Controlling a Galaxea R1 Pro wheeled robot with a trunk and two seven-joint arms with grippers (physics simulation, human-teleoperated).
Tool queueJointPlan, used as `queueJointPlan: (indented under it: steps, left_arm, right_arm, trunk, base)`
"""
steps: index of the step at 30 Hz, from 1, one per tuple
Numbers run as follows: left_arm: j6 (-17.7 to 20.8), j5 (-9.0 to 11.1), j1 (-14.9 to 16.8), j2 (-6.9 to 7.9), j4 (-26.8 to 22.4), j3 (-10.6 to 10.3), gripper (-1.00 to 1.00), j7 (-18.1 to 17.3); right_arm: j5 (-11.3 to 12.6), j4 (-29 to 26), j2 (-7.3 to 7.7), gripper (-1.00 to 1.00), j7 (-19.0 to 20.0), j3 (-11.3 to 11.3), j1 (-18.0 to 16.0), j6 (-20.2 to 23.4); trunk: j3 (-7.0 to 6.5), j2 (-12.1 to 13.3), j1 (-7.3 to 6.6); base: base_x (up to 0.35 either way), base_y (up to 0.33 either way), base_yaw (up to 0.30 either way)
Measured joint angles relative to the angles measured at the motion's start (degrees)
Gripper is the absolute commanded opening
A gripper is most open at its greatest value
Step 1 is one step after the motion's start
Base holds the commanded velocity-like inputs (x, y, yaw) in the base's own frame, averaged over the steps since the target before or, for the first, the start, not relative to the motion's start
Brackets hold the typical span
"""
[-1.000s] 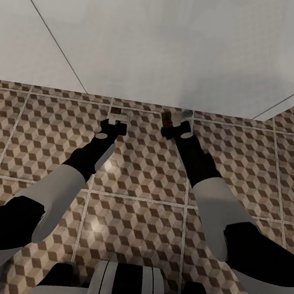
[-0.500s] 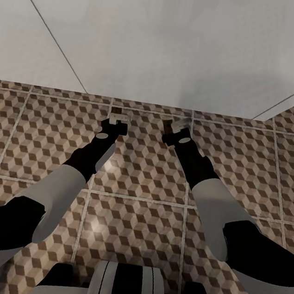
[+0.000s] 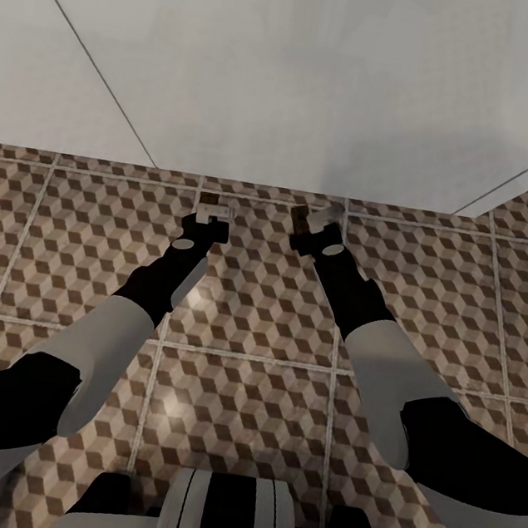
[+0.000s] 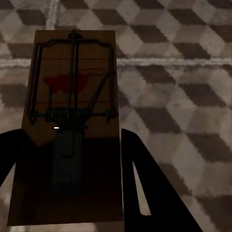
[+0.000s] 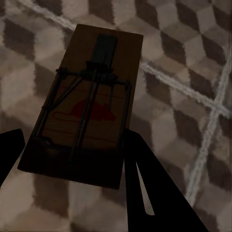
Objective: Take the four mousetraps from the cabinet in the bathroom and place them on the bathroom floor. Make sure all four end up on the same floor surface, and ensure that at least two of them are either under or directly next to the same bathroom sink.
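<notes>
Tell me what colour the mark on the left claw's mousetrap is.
Red, on the brown mousetrap board between the left claw fingers; clearest in the left wrist view.

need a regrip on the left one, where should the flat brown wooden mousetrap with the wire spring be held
Pinch the flat brown wooden mousetrap across its two long edges at the bare end, coming in along its length as the left gripper does. The wire spring and bar crowd the far half, so fingers stay clear.

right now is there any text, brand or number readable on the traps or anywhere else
No readable text, brand or number anywhere.
Mousetrap in the left hand: a red blot-like mark on the wood, no letters.
Mousetrap in the right hand: a red shape with a thin red outline, no letters.
Floor tiles: a cube pattern, no writing.
</notes>
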State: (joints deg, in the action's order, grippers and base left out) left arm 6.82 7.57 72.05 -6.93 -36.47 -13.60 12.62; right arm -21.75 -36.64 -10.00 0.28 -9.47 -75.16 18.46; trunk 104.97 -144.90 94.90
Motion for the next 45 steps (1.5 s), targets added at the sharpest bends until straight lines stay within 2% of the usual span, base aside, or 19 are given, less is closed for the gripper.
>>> queueJointPlan:
  steps: [29, 45]
  left_arm:
    - [0.0, 0.0, -0.1, 0.02, 0.3, 0.0, -1.00, 0.0]
    - [0.0, -0.1, -0.3, -0.23, 3.8, 0.1, -1.00, 0.0]
  right_arm:
    - [0.0, -0.2, 0.00, -1.00, -0.2, 0.0, 0.0, -0.4]
    - [0.0, 0.3, 0.00, -1.00, -0.1, 0.0, 0.0, -0.2]
  trunk:
    - [0.00, 0.0, 0.00]
    - [0.00, 0.0, 0.00]
  base:
    - [0.000, 0.000, 0.000]
    - [0.000, 0.000, 0.000]
